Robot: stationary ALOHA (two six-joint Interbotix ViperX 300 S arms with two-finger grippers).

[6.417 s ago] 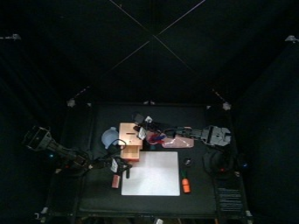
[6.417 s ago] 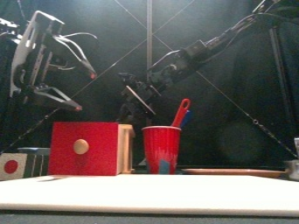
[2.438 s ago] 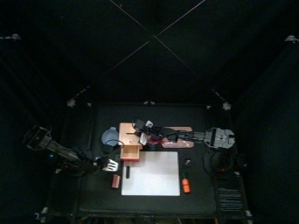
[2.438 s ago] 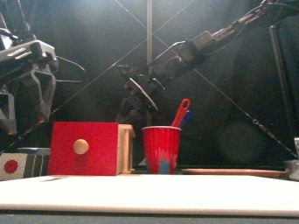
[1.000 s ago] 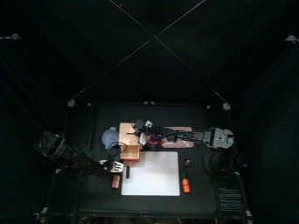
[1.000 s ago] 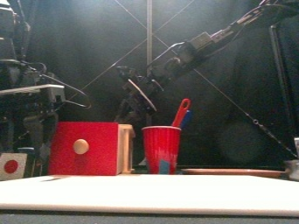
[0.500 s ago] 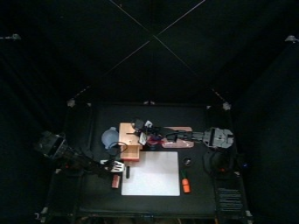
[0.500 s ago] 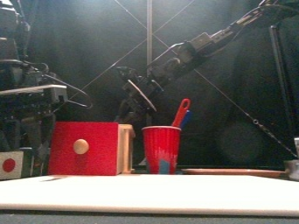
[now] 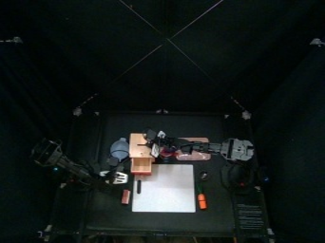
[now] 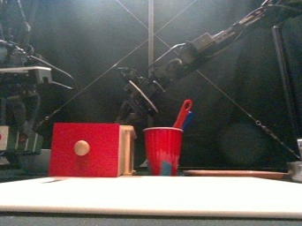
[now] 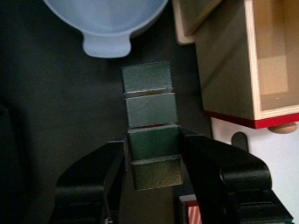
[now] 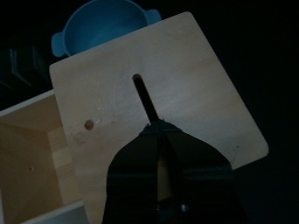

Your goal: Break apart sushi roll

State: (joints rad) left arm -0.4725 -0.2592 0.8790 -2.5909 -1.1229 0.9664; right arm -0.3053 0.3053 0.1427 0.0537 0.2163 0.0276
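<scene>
The left gripper (image 11: 156,166) has dropped lower than a second ago and now points down at a slant over the sushi roll (image 11: 152,122), a row of dark green blocks. Its jaws stand spread, one on each side of the nearest block, gripping it. Beyond the fingertips lies a blue bowl (image 11: 107,19). The right gripper (image 12: 158,140) hangs unmoved above the wooden box (image 12: 140,105), jaws pressed together, empty.

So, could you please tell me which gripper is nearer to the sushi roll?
Left. The left gripper grips one end of the sushi roll. The right gripper hangs shut over the wooden box, away from the roll.
</scene>
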